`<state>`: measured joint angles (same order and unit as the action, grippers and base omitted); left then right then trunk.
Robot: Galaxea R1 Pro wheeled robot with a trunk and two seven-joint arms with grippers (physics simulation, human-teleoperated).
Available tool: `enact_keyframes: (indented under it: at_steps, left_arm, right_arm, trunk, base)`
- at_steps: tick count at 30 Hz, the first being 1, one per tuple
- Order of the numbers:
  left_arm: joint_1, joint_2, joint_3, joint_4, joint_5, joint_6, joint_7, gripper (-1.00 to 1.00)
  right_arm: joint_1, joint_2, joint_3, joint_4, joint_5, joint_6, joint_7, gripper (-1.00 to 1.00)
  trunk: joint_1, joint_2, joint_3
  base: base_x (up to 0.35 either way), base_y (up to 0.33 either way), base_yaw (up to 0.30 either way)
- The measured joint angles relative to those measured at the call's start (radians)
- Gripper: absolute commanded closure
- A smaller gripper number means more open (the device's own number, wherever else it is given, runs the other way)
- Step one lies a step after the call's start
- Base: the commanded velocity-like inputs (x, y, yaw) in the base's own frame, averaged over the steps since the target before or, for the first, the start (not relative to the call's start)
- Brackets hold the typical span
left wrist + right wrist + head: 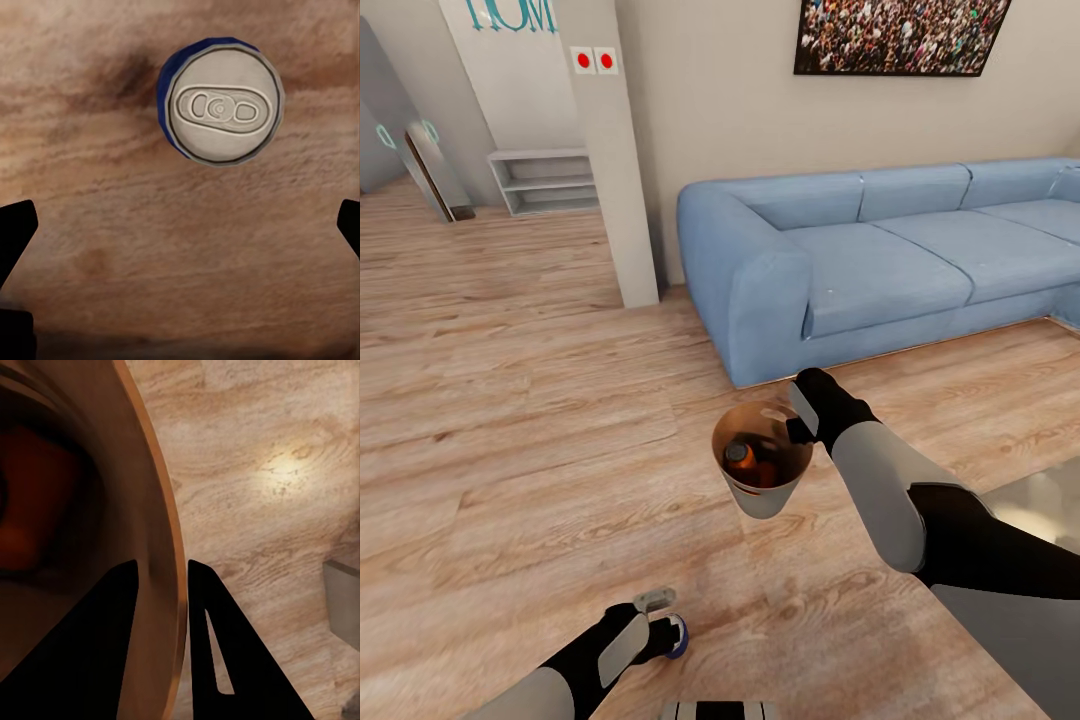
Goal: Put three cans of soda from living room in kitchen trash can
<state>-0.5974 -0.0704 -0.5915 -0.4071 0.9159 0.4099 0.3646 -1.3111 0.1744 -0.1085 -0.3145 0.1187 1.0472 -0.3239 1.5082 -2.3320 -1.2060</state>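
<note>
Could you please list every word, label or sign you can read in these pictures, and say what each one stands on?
"HOM": teal letters on the white wall panel, cut off by the picture's top edge.
Two red round signs on the pillar: no text.
Blue can: no readable label.

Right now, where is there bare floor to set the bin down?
Bare wood floor stretches between the pillar, the sofa and the bin. Crowded: by the left hand, over the blue can.

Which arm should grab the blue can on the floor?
Left. The left gripper hangs open right over the upright blue can, while the right gripper is shut on the rim of the trash can, which already holds orange cans.
</note>
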Motion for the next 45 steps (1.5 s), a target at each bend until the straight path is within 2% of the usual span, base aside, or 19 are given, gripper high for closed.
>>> enact_keyframes:
  at_steps: [32, 38, 42, 45]
  left_arm:
    - [-0.002, -0.006, -0.001, -0.01, -0.002, -0.051, -0.005, -1.0]
    - [-0.002, -0.008, -0.001, -0.021, -0.002, -0.052, -0.006, -1.0]
    - [-0.002, -0.009, -0.001, -0.025, -0.002, -0.053, -0.007, -1.0]
    - [-0.002, -0.011, -0.001, -0.026, -0.002, -0.057, -0.011, -1.0]
  right_arm:
    - [-0.008, 0.0, 0.0, -0.003, -0.004, 0.0, 0.0, 1.0]
    - [-0.053, 0.0, -0.007, 0.004, -0.005, 0.0, 0.0, 1.0]
    - [-0.16, 0.0, -0.007, 0.104, -0.008, 0.0, -0.002, 1.0]
    - [-0.211, 0.0, -0.006, 0.162, -0.036, 0.0, -0.002, 1.0]
  trunk:
    - [0.0, 0.0, 0.0]
    - [0.0, 0.0, 0.0]
    - [0.0, 0.0, 0.0]
    - [0.0, 0.0, 0.0]
  base:
    - [0.0, 0.0, 0.0]
    - [0.0, 0.0, 0.0]
    - [0.0, 0.0, 0.0]
    - [0.0, 0.0, 0.0]
